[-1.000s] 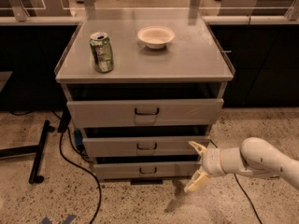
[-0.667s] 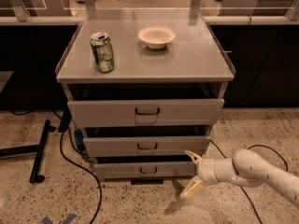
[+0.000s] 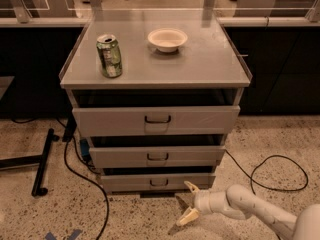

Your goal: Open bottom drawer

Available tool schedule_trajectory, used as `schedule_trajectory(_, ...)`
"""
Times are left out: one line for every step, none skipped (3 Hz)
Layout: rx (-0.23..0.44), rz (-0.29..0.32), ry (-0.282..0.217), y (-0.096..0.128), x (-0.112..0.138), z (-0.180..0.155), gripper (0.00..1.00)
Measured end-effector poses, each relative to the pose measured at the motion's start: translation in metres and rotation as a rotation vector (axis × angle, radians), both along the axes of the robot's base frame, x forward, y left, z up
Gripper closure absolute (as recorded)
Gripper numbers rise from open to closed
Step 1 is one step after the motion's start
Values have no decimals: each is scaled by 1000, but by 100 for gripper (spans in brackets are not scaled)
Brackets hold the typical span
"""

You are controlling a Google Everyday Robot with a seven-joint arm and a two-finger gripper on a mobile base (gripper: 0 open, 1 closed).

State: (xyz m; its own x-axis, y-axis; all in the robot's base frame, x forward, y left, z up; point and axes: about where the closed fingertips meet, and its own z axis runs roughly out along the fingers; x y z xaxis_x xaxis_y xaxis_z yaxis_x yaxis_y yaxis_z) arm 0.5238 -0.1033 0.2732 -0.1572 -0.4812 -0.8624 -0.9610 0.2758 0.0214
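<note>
Bottom drawer (image 3: 157, 182) (interior hidden); pincer (image 3: 189, 202) spread just beside.

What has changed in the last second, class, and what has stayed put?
The gripper has moved left and down, closer to the bottom drawer, with its fingers open and holding nothing. That drawer, the can and the bowl have not moved.

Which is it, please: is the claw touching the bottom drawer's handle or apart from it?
Apart. The camera view shows the open claw low, right of the handle of the bottom drawer, with bare drawer front between them.
</note>
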Motion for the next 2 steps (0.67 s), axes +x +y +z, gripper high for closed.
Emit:
schedule_trajectory(24,-41,18,28,5,-42,0)
schedule_trajectory(24,-121,-12,38,21,-50,0)
